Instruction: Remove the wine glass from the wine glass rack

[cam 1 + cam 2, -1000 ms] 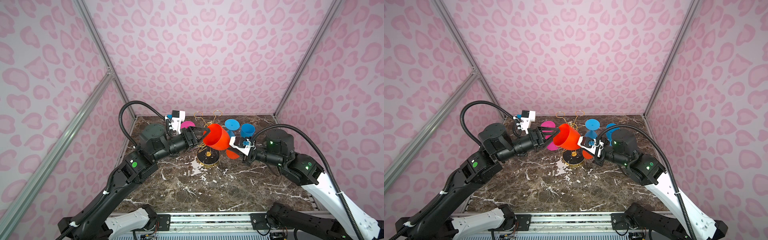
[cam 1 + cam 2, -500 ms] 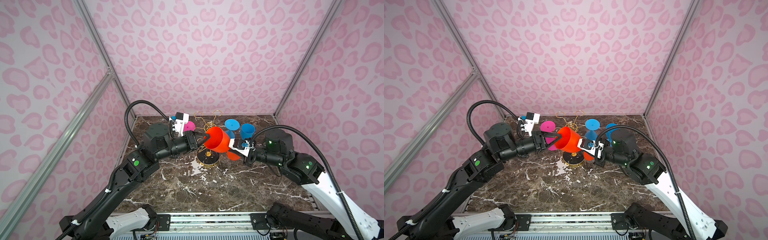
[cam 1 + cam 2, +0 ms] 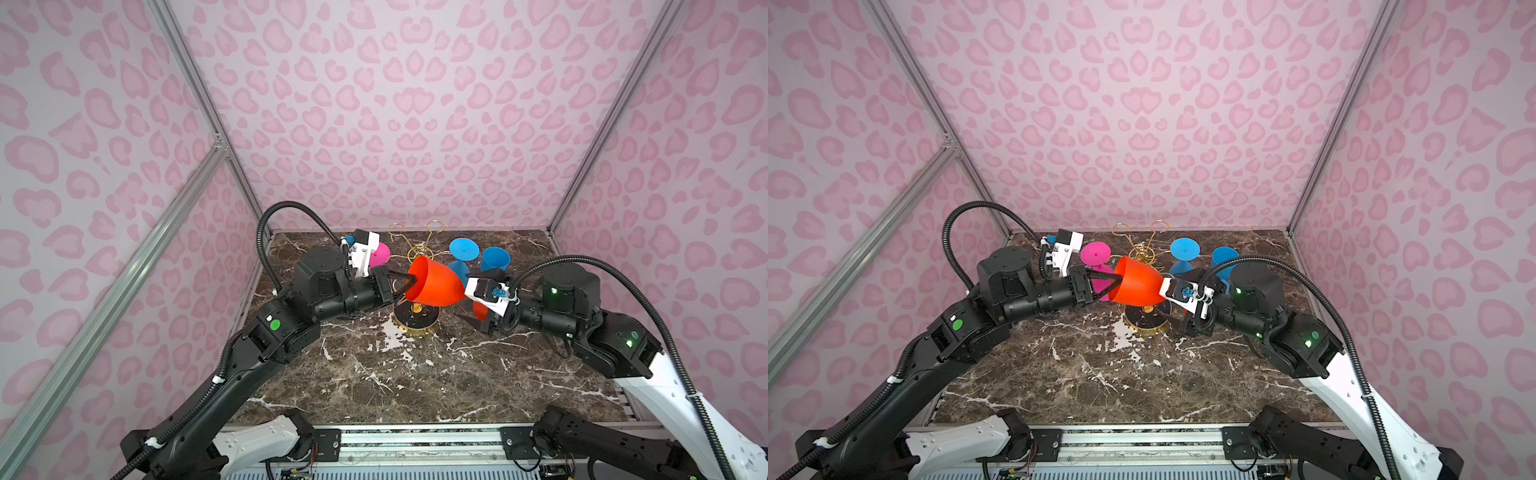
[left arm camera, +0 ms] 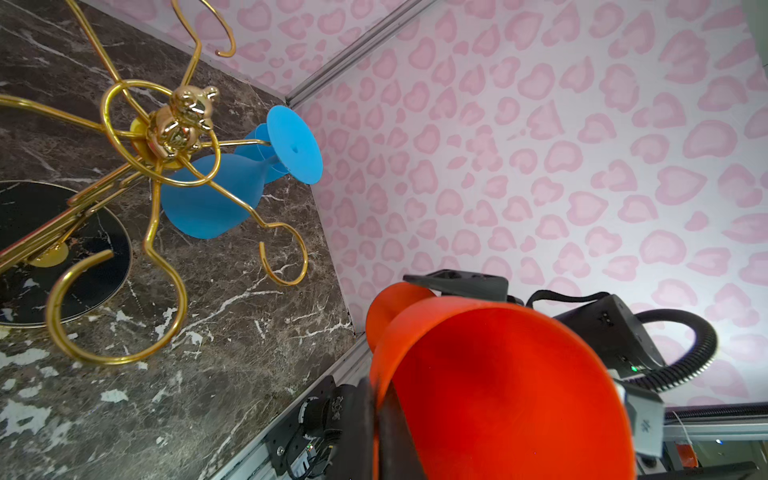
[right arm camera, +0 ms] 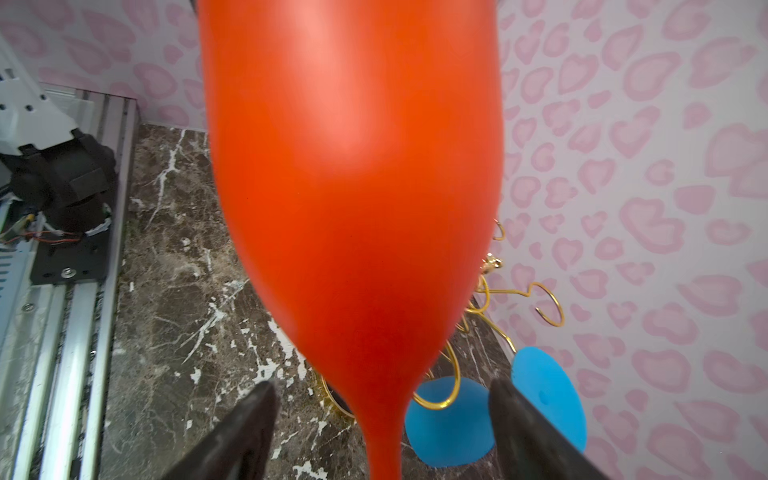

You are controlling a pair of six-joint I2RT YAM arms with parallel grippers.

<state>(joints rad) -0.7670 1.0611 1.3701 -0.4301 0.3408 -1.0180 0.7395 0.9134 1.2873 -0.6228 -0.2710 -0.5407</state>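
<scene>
Beside the wine glass rack (image 3: 415,323): orange wine glass (image 3: 436,286), rim now clamped by the left gripper (image 3: 409,284); stem just released by the right gripper (image 5: 380,397), jaws spread. Handover judged complete.

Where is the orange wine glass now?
In both top views the orange wine glass hangs sideways at centre, above the wine glass rack's base, its rim pinched by the left tool.

Orange wine glass (image 3: 436,286) sideways, off rack (image 3: 415,328)
</scene>
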